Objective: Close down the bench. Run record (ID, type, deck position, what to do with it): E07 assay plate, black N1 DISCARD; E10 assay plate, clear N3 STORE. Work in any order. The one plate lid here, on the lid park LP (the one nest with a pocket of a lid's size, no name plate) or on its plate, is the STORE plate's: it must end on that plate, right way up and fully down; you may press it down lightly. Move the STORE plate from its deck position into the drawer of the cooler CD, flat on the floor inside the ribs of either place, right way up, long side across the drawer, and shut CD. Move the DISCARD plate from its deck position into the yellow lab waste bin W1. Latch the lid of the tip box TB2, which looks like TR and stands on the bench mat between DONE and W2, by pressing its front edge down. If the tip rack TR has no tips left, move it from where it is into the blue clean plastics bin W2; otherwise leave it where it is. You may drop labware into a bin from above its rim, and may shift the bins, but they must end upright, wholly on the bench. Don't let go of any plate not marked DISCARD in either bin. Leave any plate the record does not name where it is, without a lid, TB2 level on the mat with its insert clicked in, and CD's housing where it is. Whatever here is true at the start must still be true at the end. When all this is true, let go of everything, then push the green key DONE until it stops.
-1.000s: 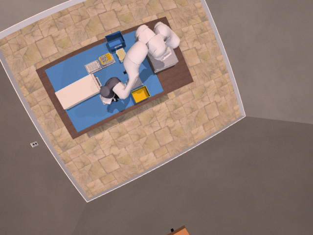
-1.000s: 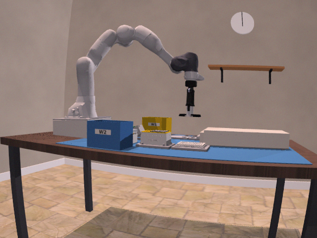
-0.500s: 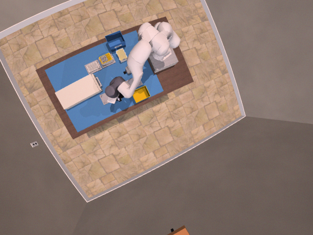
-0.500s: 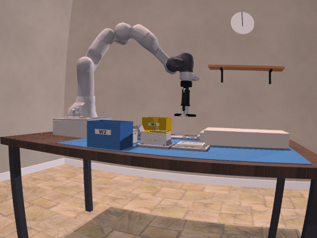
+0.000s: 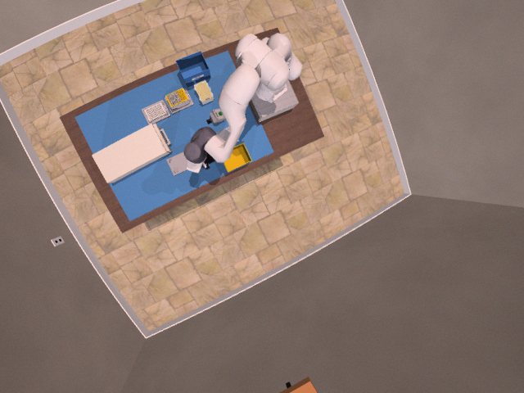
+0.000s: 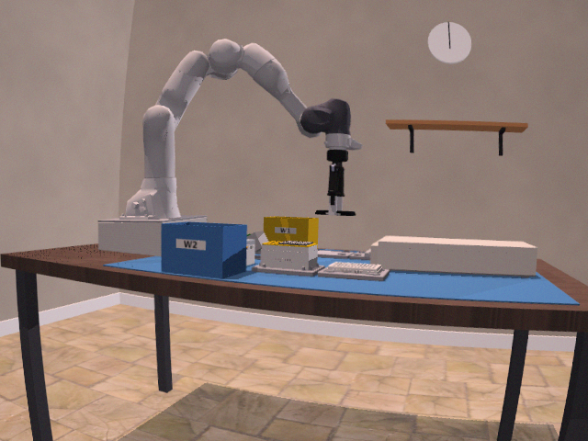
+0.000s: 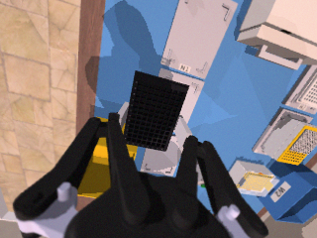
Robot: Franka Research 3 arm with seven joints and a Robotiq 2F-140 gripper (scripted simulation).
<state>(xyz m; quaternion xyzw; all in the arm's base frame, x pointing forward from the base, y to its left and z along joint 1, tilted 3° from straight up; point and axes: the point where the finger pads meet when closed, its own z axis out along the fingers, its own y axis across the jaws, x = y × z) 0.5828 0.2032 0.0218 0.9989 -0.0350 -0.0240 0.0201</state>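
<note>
My gripper (image 7: pixel 153 115) is shut on the black assay plate (image 7: pixel 155 110) and holds it flat, high above the bench; it also shows in the side view (image 6: pixel 335 211). Below and beyond it lies the empty nest N1 (image 7: pixel 198 37). The yellow bin W1 (image 7: pixel 106 154) (image 5: pixel 237 157) sits beside and below the gripper, near the bench edge. The clear plate (image 6: pixel 354 268) lies on its nest next to the cooler CD (image 6: pixel 453 254). The tip rack with yellow tips (image 6: pixel 289 254) stands next to it. The cream tip box TB2 (image 5: pixel 203 92) stands by the blue bin W2 (image 6: pixel 204 249).
The green key DONE (image 5: pixel 217 115) sits between TB2 and the row of grey nests. Another grey nest (image 7: pixel 165 161) lies right under the held plate. The cooler drawer is shut. The bench edge and floor are to the left in the wrist view.
</note>
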